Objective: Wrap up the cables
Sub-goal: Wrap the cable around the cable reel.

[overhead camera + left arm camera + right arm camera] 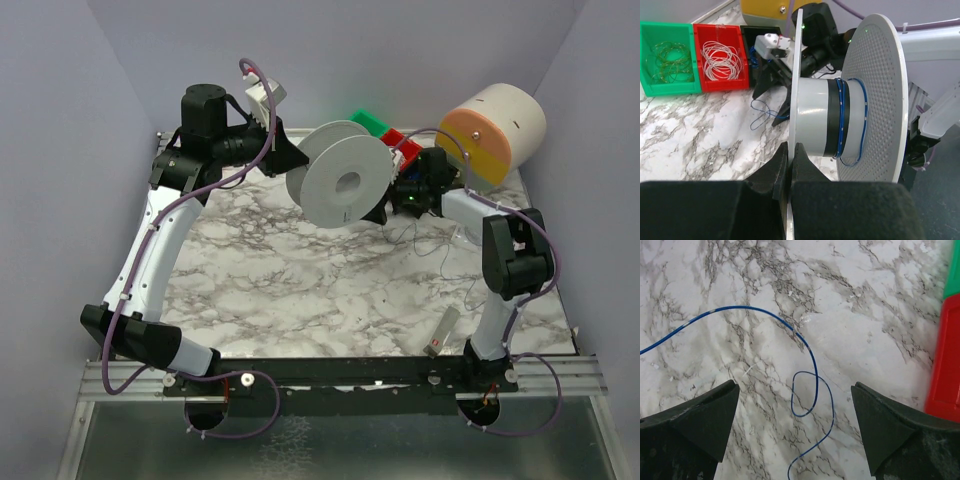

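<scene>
left gripper (791, 152) is clamped shut on one flange of the white spool (340, 180), holding it on edge above the marble table (300, 300), toward the far middle. crowding in just to its right is the right gripper (795, 387), fingers spread wide with nothing between them, hovering over the marble. behind them on the far side sit a green bin (670, 89) and a red bin (722, 85), with a big cream-and-orange roll (495, 125) at the far right. lilac walls (60, 150) close in left, far and right. bare marble spreads across the near half of the table. the cable (812, 357), a thin blue wire, takes a few turns round the spool's hub, and more of it lies in loose loops on the table under the right gripper.
</scene>
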You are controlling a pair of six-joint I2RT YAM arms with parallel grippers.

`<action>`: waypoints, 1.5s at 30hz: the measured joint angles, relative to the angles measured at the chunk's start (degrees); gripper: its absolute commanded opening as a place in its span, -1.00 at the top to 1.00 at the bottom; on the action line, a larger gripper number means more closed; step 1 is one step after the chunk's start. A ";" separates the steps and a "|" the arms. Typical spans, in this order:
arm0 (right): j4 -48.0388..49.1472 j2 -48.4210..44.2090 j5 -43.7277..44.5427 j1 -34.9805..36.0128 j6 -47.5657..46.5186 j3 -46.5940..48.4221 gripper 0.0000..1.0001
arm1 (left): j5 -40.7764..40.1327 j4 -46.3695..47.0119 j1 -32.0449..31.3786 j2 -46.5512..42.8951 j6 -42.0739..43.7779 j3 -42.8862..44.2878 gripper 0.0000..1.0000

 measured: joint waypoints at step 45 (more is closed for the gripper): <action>-41.27 -13.44 0.33 -5.18 6.64 28.33 0.99 | -28.28 -1.40 -8.90 -3.69 9.11 -11.65 1.00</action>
